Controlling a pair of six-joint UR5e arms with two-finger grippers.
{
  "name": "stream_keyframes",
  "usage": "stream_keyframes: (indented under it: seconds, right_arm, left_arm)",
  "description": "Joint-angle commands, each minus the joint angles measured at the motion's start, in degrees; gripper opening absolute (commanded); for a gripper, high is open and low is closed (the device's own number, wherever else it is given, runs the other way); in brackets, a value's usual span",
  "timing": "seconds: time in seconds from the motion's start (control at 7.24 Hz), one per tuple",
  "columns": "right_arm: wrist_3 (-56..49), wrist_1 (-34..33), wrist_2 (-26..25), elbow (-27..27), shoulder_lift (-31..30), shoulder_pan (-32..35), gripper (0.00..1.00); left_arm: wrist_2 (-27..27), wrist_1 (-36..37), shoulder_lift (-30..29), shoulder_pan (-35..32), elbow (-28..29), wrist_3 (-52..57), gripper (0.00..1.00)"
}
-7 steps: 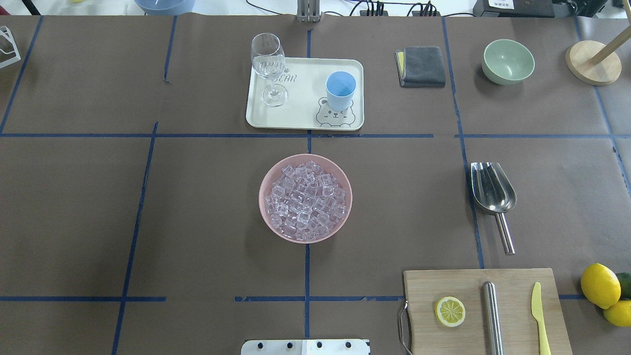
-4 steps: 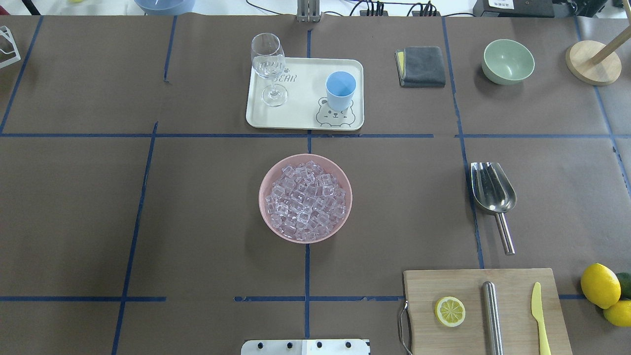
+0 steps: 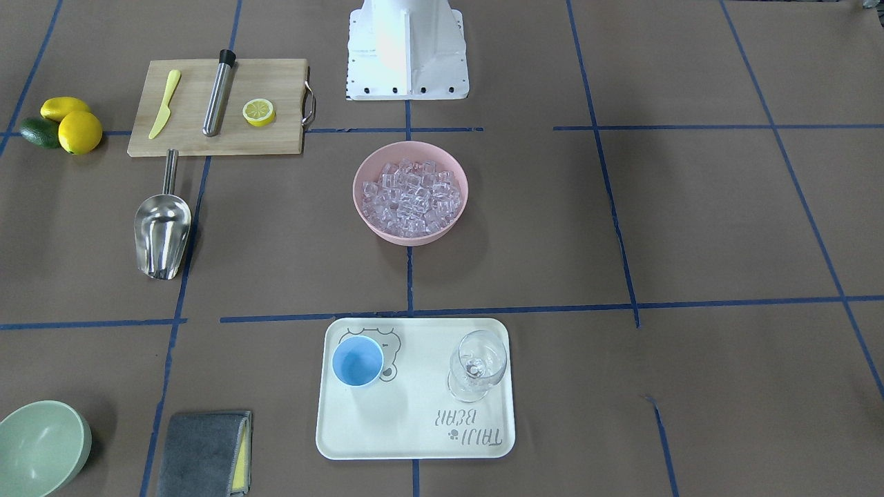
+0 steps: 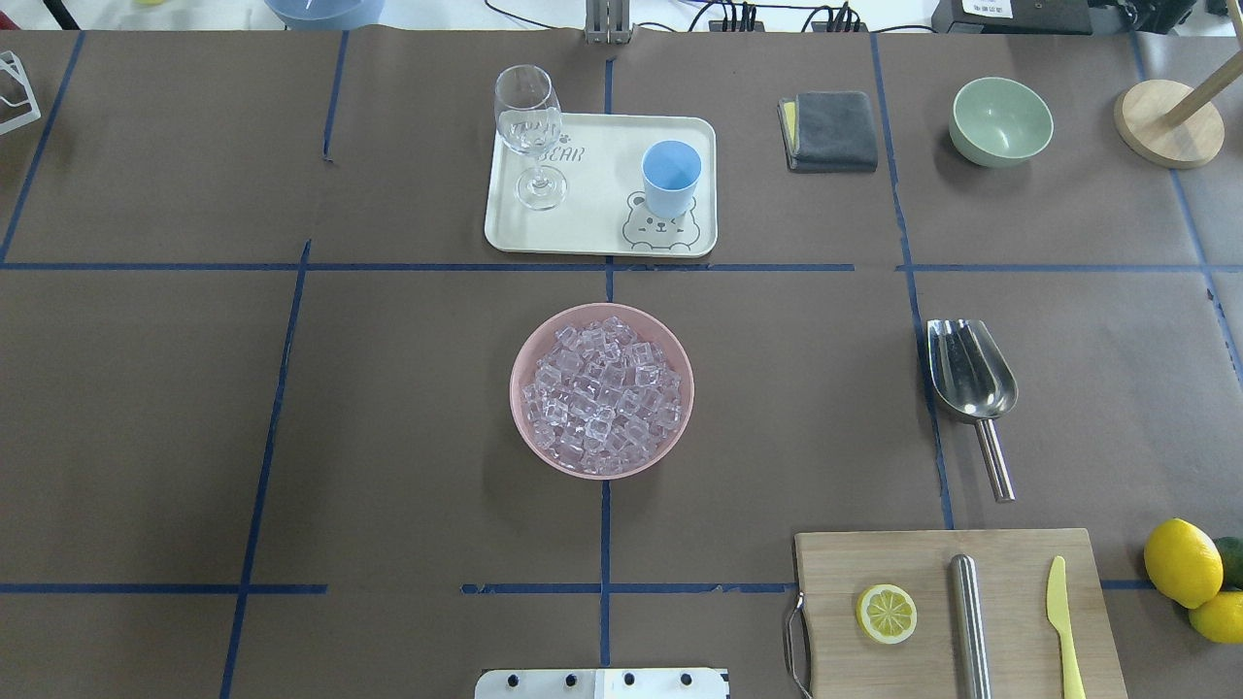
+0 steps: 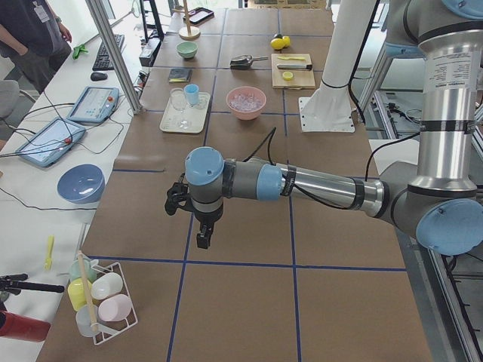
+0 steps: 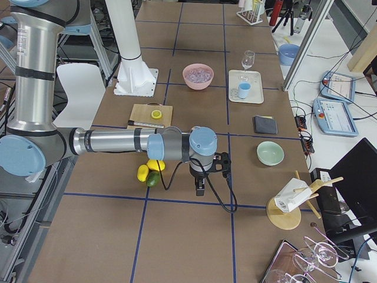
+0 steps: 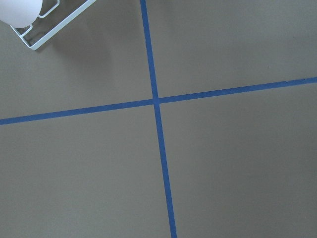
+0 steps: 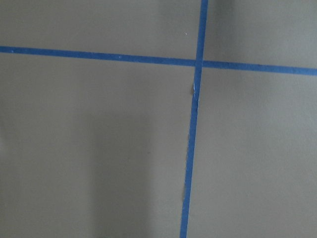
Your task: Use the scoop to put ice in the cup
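Note:
Clear ice cubes [image 4: 602, 393] [image 3: 411, 192] fill a pink bowl [image 4: 516, 388] at the table's centre. Beyond it, the light-blue cup [image 4: 670, 180] [image 3: 357, 361] stands upright on a cream tray [image 4: 592, 218]. The steel scoop [image 4: 971, 374] [image 3: 162, 228] lies flat on the table to the right of the bowl, handle toward the robot. My left gripper [image 5: 202, 237] shows only in the exterior left view, low over bare table far from these things; I cannot tell its state. My right gripper [image 6: 199, 188] shows only in the exterior right view, near the lemons; I cannot tell its state.
A wine glass [image 4: 529, 136] shares the tray. A cutting board [image 4: 952, 612] holds a lemon half, a steel cylinder and a yellow knife. Lemons [image 4: 1183, 563], a grey cloth [image 4: 830, 131], a green bowl [image 4: 1002, 121] and a wooden stand [image 4: 1165, 121] sit on the right.

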Motion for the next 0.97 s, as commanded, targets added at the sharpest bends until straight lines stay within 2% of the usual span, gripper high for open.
stream_keyframes:
  seconds: [0.0, 0.14, 0.28, 0.41, 0.55, 0.69, 0.83]
  right_arm:
    - [0.0, 0.0, -0.6, 0.6, 3.7, 0.0, 1.00]
    - [0.1, 0.0, -0.3, 0.5, 5.1, -0.1, 1.00]
    - [0.8, -0.3, 0.2, 0.1, 7.5, -0.3, 1.00]
    - [2.9, -0.1, 0.5, 0.6, 8.5, -1.2, 1.00]
    - [4.3, 0.0, 0.4, 0.7, 8.8, -2.1, 1.00]
    - [3.9, 0.0, 0.4, 0.8, 9.6, -2.4, 1.00]
    - [4.1, -0.1, 0.4, 0.7, 9.7, -2.4, 1.00]
  left_arm:
    - [-0.1, -1.5, -4.6, 0.1, 0.5, -0.3, 1.00]
    - [-0.1, -2.8, -5.6, 0.1, 0.5, -0.2, 1.00]
    - [0.0, -8.2, -6.1, 1.2, 0.6, -0.3, 1.00]
    - [0.3, -16.0, -6.2, 4.1, 2.1, -0.3, 1.00]
    - [0.1, -26.0, -7.4, 5.7, 6.4, -0.4, 1.00]
    - [0.1, -33.5, -7.5, 8.0, 8.4, -4.0, 1.00]
    - [0.6, -36.9, -7.7, 10.3, 8.3, -6.1, 1.00]
